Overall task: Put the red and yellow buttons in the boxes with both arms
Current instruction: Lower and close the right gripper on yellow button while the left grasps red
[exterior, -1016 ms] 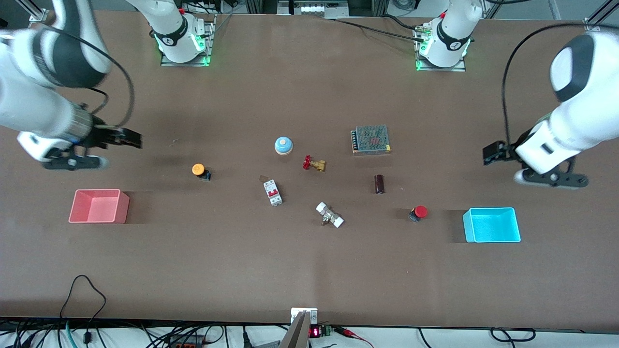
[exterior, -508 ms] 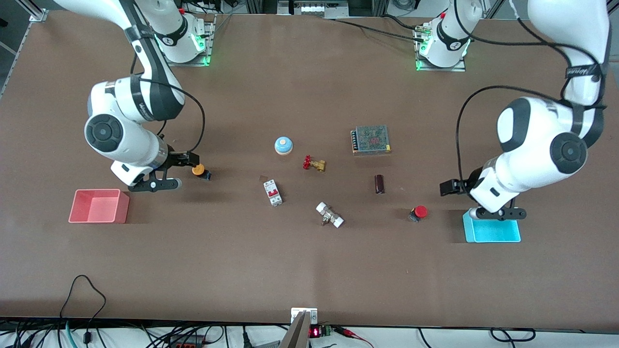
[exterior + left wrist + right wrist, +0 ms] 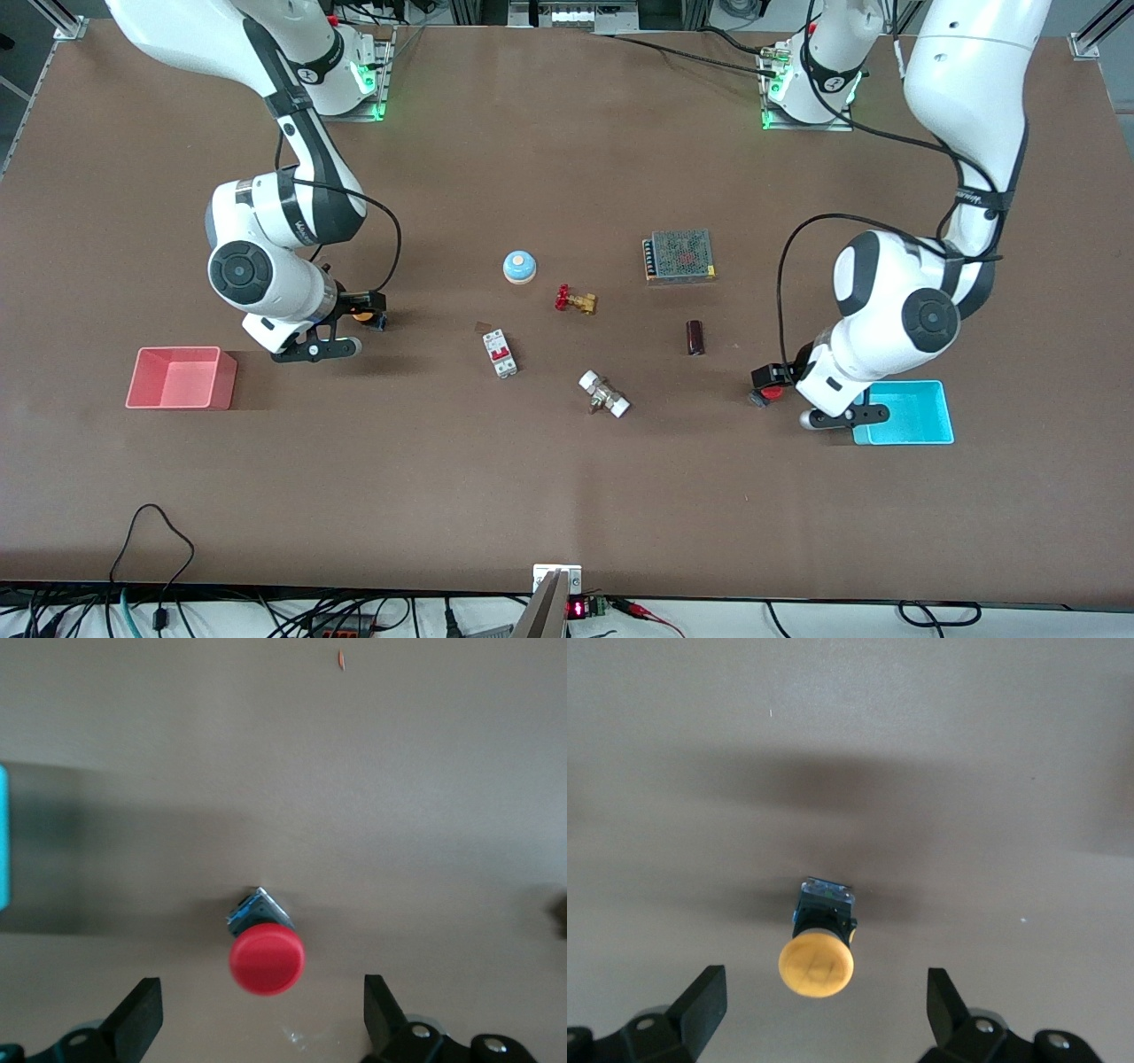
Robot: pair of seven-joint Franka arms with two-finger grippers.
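Blue dome (image 3: 519, 266), brass valve (image 3: 576, 300), breaker (image 3: 500, 353), power supply (image 3: 679, 255), dark cylinder (image 3: 695, 338)

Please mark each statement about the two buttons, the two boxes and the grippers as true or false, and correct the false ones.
1. The left gripper is open around the red button. True.
2. The yellow button lies inside the pink box. False: it stands on the table, between the open fingers of the right gripper.
3. The cyan box holds a button. False: no button shows in it.
4. The red button is beside the cyan box. True.
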